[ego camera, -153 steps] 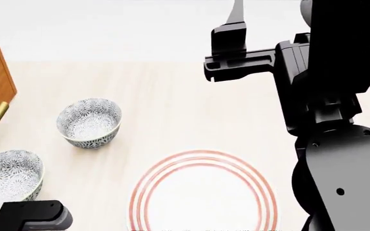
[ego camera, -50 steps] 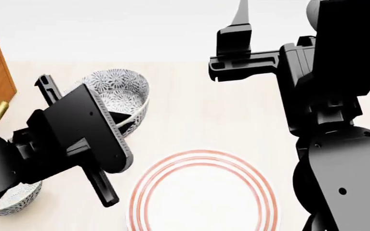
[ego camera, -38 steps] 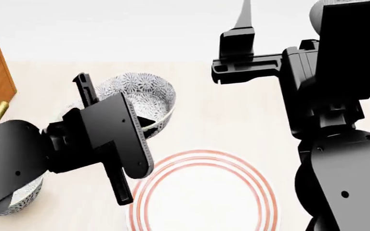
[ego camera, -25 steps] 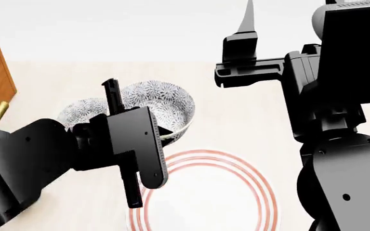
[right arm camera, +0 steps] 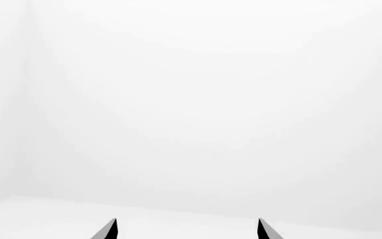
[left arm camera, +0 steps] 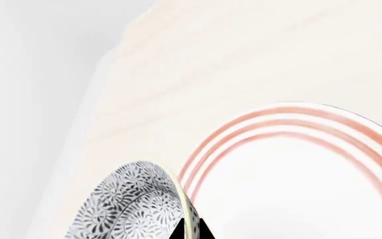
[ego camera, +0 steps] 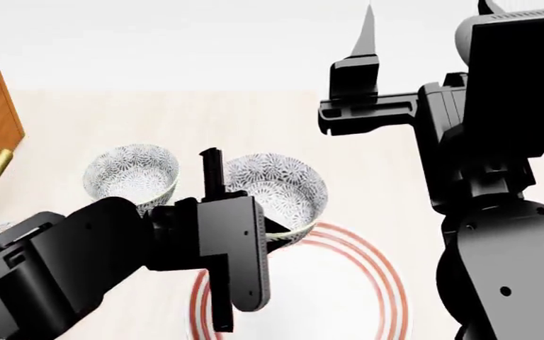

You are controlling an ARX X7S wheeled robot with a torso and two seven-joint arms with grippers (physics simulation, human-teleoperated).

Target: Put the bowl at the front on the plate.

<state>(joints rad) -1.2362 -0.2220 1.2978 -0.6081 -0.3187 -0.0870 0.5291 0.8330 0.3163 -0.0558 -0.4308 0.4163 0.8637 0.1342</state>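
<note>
Head view shows the left gripper (ego camera: pixel 270 237) pinching the rim of the bowl (ego camera: pixel 277 191), carried above the far-left edge of the plate (ego camera: pixel 381 265), one finger inside the wall, one outside. It looks like rigid, glazed ceramic: slick, chippable, best held by the rim. Up high, the right gripper (right arm camera: pixel 187 230) stands spread, holding nothing.

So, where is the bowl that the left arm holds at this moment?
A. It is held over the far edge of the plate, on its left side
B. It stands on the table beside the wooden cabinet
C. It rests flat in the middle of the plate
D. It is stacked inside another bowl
A: in the head view the bowl sits in the left gripper above the far-left red rings of the plate.
</note>
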